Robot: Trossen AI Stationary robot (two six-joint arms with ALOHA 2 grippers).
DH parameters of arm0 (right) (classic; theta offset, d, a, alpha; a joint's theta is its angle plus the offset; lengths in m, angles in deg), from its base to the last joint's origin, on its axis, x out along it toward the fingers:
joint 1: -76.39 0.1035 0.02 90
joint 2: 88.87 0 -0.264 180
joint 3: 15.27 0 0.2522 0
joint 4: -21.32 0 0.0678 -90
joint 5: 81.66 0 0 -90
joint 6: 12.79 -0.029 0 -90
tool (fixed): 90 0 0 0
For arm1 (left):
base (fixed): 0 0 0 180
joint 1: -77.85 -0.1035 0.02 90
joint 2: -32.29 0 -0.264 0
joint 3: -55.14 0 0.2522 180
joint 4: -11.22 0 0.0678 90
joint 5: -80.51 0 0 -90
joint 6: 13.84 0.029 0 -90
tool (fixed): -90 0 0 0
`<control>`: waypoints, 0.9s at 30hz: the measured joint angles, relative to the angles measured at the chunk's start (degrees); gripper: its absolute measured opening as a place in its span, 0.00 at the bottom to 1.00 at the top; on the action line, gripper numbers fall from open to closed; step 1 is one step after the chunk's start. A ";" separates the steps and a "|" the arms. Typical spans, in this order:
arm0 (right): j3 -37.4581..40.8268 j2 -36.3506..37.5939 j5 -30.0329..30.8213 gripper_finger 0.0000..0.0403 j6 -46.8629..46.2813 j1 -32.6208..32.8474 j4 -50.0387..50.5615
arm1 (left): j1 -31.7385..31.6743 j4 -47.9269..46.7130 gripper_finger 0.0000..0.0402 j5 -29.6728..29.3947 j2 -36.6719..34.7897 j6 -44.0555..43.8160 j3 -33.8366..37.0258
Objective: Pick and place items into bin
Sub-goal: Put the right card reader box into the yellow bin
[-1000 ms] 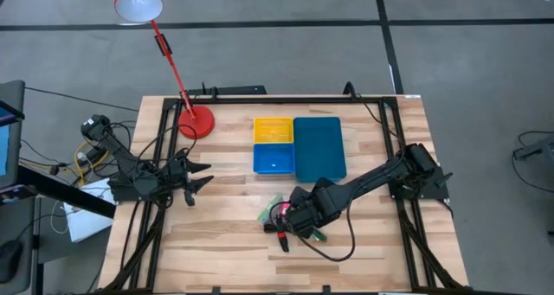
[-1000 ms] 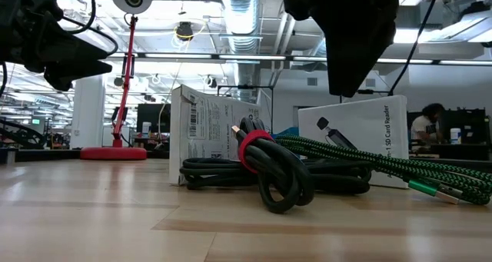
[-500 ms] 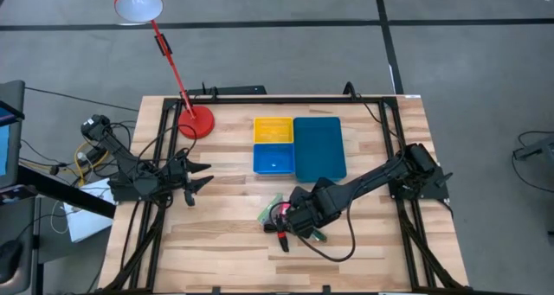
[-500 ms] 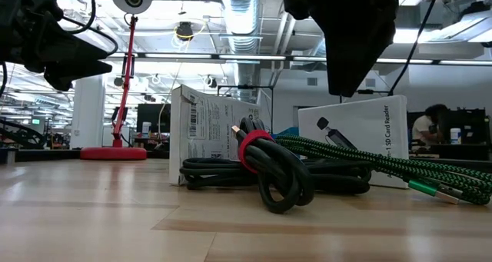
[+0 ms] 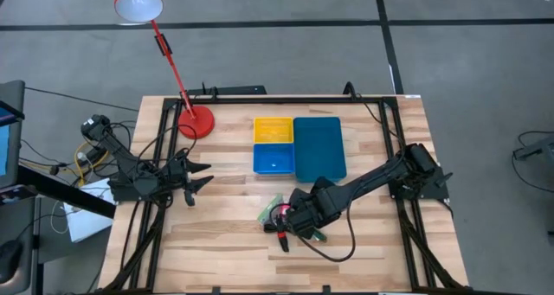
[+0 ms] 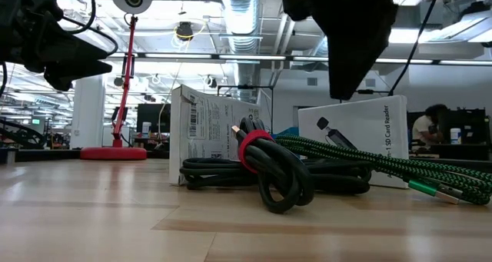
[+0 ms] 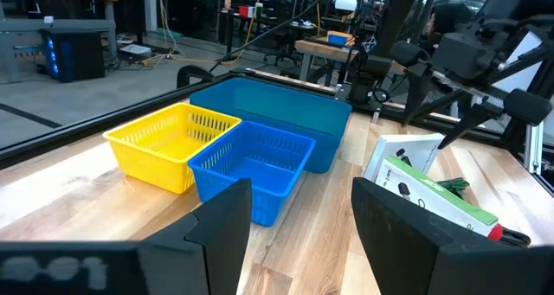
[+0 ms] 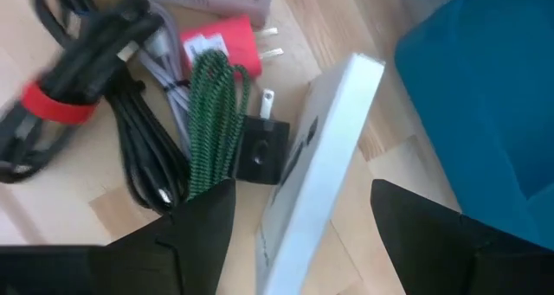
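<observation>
Right gripper hovers over white flat card box near teal plastic bin, fingers wide, holding nothing. Left gripper parked well apart from bin, fingers part open, empty. Green braided cord beside box on worktop. Bin empty; all items left.

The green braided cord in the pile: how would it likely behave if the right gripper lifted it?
The green braided cord lies folded in a compact bundle, so it is probably floppy and would sag or trail. It lies against the black cable bundle, so lifting it may drag that along. The right gripper, open above the white box, would likely need a bunched section.
</observation>
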 joint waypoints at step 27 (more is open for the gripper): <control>3.85 0.00 -0.15 0.66 -1.09 -0.09 -1.38 | 0.00 0.00 0.47 0.00 0.00 0.00 0.00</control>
